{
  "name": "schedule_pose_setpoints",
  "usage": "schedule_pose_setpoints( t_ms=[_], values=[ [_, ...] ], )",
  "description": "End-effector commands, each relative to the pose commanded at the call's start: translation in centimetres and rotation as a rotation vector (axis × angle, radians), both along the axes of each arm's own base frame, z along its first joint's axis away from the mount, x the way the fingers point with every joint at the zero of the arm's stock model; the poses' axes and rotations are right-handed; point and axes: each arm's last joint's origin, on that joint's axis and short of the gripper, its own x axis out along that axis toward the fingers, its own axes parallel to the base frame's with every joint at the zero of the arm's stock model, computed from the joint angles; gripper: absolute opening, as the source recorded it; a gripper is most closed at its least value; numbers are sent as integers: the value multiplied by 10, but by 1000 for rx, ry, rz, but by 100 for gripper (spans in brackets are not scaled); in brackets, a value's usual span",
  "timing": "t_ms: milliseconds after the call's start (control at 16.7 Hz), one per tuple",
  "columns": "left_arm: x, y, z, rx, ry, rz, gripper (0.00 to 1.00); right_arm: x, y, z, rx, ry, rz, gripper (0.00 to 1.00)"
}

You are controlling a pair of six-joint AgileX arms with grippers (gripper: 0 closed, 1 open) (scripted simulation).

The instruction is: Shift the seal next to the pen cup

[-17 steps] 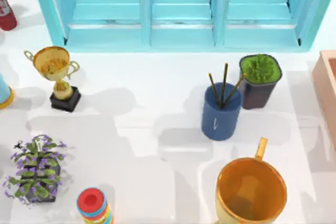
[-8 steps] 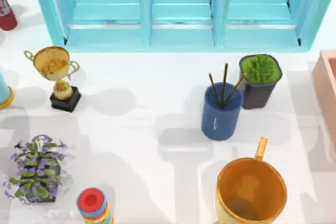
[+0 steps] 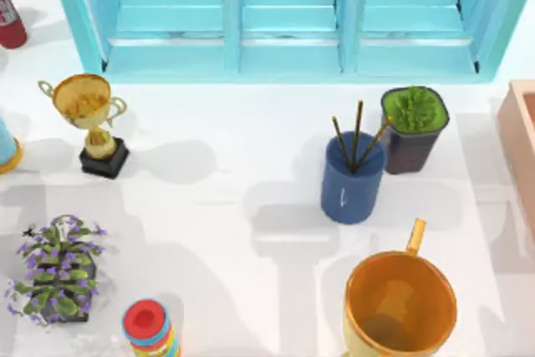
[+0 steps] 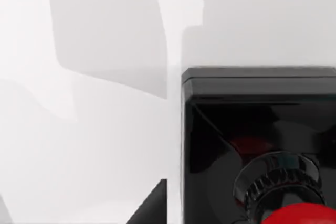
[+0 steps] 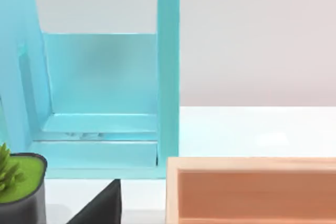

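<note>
On the white counter point(image 3: 234, 206) in the top view we see the pen cup point(image 3: 352, 180) right of centre, a dark blue cylinder with a small white mark on its side and three thin brown sticks leaning out of it. Just beside it, up and to the right, stands a dark pot with a green plant point(image 3: 414, 127). Below the cup, near the bottom edge, sits a big orange mug point(image 3: 399, 303). A turquoise shelf unit point(image 3: 288, 14) runs along the top of the frame. At the upper left stands a gold trophy point(image 3: 90, 121) on a black base; at the lower left are a purple-flowered plant point(image 3: 57, 269) and a red-topped stack of coloured rings point(image 3: 149, 328). A peach-coloured box point(image 3: 522, 140) meets the right edge.

Against the earlier top views, nothing on the counter has moved; only the soft shadows on the lower counter have shifted.

In the left wrist view the seal point(image 4: 262, 145) lies close under the camera at the lower right: a glossy black square block with a ridged black collar and a red knob at the bottom edge. It rests on the counter. We cannot tell how either arm's jaws stand.
</note>
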Motion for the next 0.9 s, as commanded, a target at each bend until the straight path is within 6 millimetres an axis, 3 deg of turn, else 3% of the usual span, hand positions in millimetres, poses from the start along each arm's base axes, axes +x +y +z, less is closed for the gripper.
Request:
schedule_pose_setpoints(
  t_ms=[420,900],
  values=[
    [0,0,0,0,0,0,2,0,0,0,0,0,0,100],
    [0,0,0,0,0,0,0,0,0,0,0,0,0,100]
  ],
)
